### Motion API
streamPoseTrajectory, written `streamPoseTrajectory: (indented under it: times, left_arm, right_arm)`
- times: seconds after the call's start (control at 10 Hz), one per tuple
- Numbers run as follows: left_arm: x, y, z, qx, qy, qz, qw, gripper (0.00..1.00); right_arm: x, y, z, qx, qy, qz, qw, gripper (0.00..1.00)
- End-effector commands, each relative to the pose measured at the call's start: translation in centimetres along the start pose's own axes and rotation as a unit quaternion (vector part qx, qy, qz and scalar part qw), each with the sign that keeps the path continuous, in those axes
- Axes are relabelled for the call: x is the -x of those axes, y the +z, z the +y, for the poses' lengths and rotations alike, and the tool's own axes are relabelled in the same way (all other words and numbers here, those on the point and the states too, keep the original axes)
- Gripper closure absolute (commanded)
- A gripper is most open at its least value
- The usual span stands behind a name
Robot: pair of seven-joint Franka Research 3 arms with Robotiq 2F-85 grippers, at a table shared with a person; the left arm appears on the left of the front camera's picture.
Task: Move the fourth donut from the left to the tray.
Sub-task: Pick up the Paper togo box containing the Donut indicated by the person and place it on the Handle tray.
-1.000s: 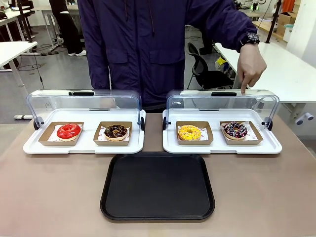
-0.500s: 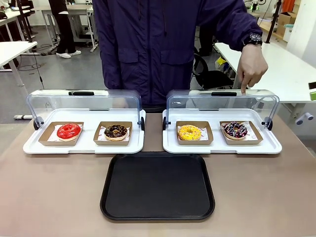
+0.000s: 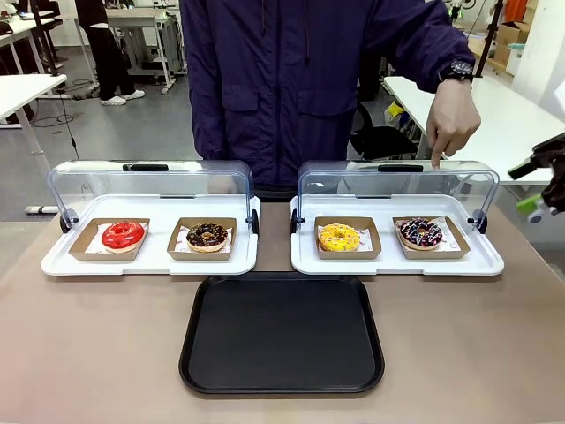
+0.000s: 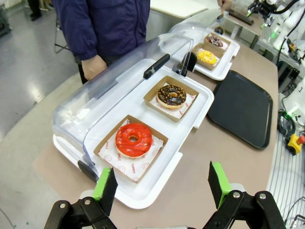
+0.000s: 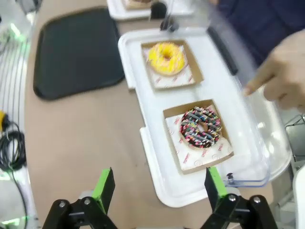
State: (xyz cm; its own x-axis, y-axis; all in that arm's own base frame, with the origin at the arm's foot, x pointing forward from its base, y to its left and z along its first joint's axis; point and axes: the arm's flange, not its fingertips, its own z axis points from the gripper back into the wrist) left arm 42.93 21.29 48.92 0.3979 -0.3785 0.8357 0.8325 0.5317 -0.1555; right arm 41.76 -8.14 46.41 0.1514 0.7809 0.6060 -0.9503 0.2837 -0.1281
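The dark chocolate ring donut with white lines and pink bits (image 5: 200, 128) sits in a small brown cardboard tray (image 5: 206, 161), just ahead of the wide-open right gripper (image 5: 159, 188). It looks soft and sticky, so pinch the stiff cardboard sides instead.

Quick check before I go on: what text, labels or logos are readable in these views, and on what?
Liner under the red donut: red words and round logos, too small to read.
Liner under the fourth donut: red print, blurred.
Tray: no print visible.
Nothing reads clearly.
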Motion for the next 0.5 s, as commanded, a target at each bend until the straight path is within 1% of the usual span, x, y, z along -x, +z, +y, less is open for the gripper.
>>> streamPoseTrajectory:
  times: [0.0,0.2,0.4]
  left_arm:
    - [-0.1,0.1,-0.1,0.001,-0.002,-0.003,1.0,0.0]
    - [-0.1,0.1,-0.1,0.001,-0.002,-0.003,1.0,0.0]
    - [-0.1,0.1,-0.1,0.001,-0.002,-0.003,1.0,0.0]
  right_arm:
    - [0.2,-3.0,1.6,0.017,0.046,0.061,0.997,0.0]
    - [0.2,-6.7,1.5,0.021,0.075,0.116,0.99,0.0]
    - [-0.2,-9.1,1.5,0.029,0.092,0.153,0.983,0.0]
